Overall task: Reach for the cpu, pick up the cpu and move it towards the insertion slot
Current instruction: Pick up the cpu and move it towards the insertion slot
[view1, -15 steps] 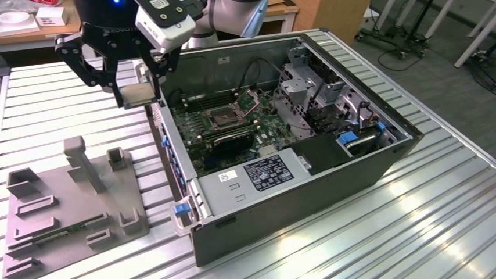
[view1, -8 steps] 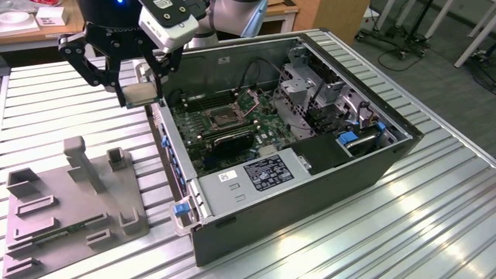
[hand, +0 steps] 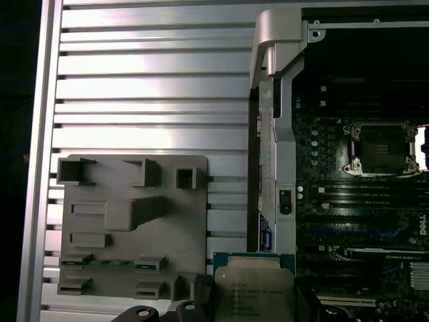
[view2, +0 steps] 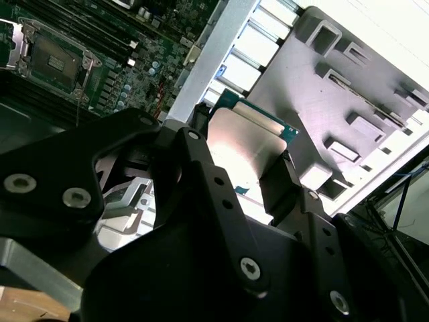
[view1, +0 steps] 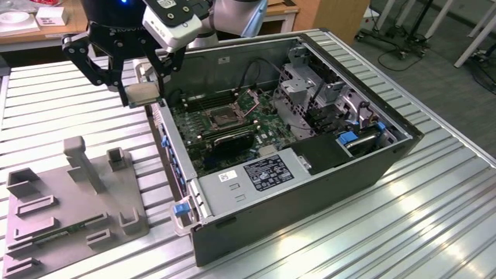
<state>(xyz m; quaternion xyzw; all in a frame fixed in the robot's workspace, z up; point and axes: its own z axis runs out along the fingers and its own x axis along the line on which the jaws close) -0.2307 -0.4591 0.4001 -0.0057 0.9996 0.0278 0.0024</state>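
Exterior view, lower left: grey tray (view1: 69, 197) on the slatted worktop (view1: 434, 197). Upper left: tool (view1: 143, 88) pinching the cpu (view1: 145, 94), aloft over the open case's (view1: 310, 192) side wall. Centre: insertion slot (view1: 225, 119) on the green board (view1: 232, 142), well apart from the cpu. Second wrist view adds black fingers (view2: 278, 188) clamped on opposite edges of the cpu (view2: 244, 144). First wrist view puts the silvery-topped cpu (hand: 255, 288) between tray (hand: 127, 228) and board.

My fingers (hand: 203, 298) clasp the cpu (hand: 255, 294) by its edges, silvery plate towards the camera, over the metal case wall (hand: 276, 100). On one side of it the grey tray (hand: 134, 221) lies on the slatted tabletop (hand: 154, 100). On the other, well apart, the insertion slot (hand: 379, 149) sits in the green circuit board (hand: 315, 154).
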